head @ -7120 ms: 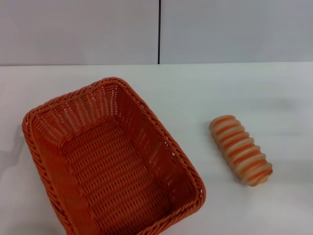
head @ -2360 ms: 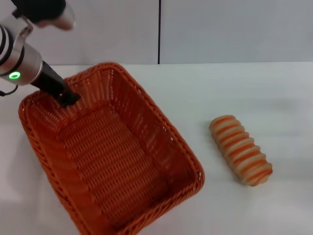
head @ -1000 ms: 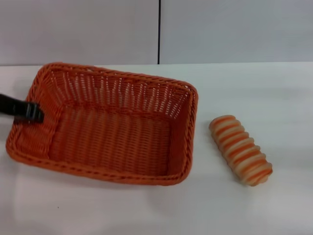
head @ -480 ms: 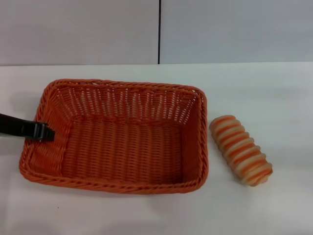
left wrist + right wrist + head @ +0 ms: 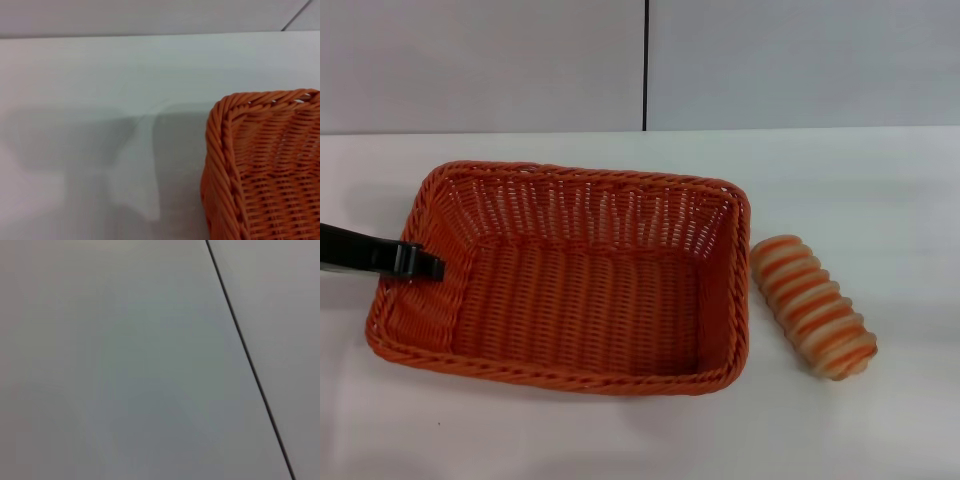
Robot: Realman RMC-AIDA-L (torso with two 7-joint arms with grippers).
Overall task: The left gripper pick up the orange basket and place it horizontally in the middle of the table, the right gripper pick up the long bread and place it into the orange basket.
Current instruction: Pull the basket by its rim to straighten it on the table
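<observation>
Head view: the left gripper [image 5: 432, 267] reaches in from the robot's left, its black tip at the left short rim of the orange basket [image 5: 575, 300]. The fingers appear closed on that rim, though the grip itself is poorly resolved. The basket extends away from the gripper toward the robot's right, long side crosswise on the white table [image 5: 840, 170], and holds nothing. It is rectangular woven wicker with a braided rim and sloping sides. The long bread [image 5: 811, 305], cream with orange-brown stripes, lies on the table just beside the basket's far short rim, on the side opposite the gripper. The left wrist view shows one basket corner [image 5: 265, 165].
</observation>
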